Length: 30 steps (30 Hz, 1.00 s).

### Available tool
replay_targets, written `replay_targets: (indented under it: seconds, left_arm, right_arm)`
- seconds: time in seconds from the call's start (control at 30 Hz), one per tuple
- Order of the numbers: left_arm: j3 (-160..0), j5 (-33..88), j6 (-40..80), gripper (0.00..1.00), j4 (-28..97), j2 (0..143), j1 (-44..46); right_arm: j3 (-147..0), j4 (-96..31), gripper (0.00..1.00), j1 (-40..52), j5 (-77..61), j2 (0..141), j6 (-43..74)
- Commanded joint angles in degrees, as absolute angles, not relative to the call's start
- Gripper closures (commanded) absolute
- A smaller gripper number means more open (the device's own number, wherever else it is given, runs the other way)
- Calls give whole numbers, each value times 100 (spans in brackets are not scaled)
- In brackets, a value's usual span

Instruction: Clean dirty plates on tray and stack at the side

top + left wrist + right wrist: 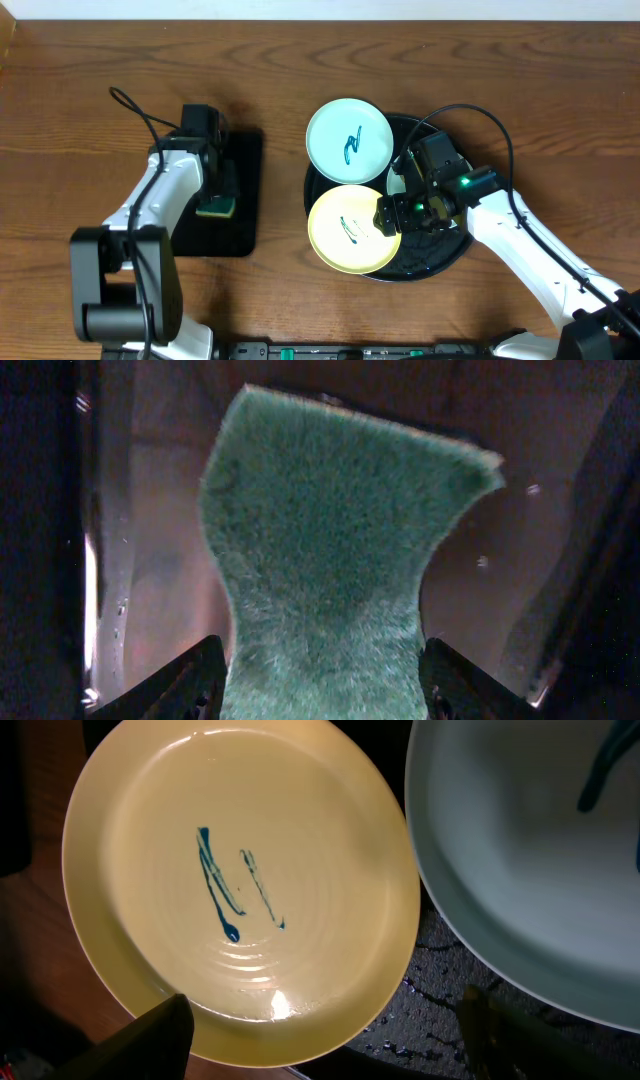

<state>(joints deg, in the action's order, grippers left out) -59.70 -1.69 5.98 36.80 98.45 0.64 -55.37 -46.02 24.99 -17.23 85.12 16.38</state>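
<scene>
Left hand (320, 688) spread astride green sponge (330, 550) on rectangular tray (245, 230), desk's left half; nothing clamped. Scribbled yellow plate (350, 230) overhangs round tray's (440, 255) left rim. Right hand (325, 1025) gapes empty above it. Risk: pressing the overhanging edge tips the plate.

We see a brown wooden table (100, 60), a rectangular black tray (245, 200) left of centre, a round black tray (432, 257) right of centre
</scene>
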Motion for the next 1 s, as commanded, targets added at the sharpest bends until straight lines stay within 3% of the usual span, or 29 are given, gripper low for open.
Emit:
replay_targets:
  seconds: [0.0, 0.2, 0.4, 0.97]
  left_arm:
    - [-5935, -220, 591, 40, 3693, 10138, 54]
    - [-5935, -217, 591, 57, 3695, 10202, 56]
    - [-5935, -220, 591, 67, 3699, 10200, 56]
    - [-6040, -222, 587, 62, 3699, 9821, 54]
  right_arm:
    - [-5647, -4609, 17, 2558, -1693, 8541, 1734]
    - [-5647, -4609, 16, 2558, -1691, 8541, 1734]
    - [-5647, -4609, 16, 2558, -1693, 8541, 1732]
    - [-5647, -4606, 16, 2558, -1691, 8541, 1732]
